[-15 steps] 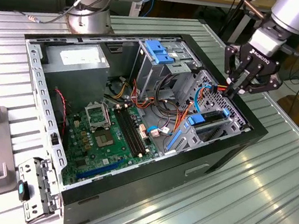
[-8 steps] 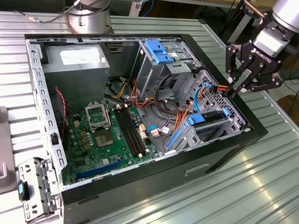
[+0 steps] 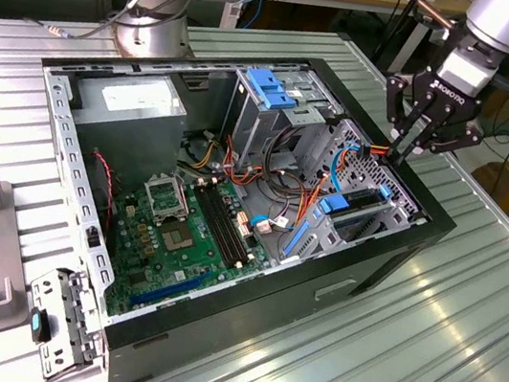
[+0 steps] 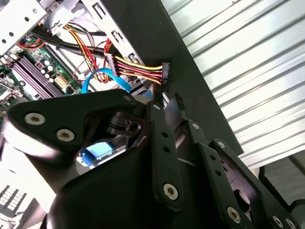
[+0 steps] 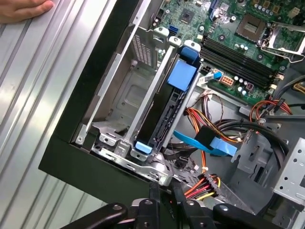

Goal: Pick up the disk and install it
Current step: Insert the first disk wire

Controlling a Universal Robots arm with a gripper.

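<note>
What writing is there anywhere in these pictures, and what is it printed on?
On the gripper, black body: white lettering, a maker's mark, not quoted here.
On the white sticker of the grey box: print too small to read.
On the motherboard: tiny markings, unreadable.
Nothing else legible.

- Gripper (image 3: 402, 154) crowds the rim of the case (image 3: 389, 261), power cable bundle (image 5: 202, 186) just beside it.
- Blue flat cable (image 5: 209, 141) loops across the way, near the disk (image 5: 182, 76).
- Bare slot (image 5: 126, 95) open between disk and the case's wall.
</note>
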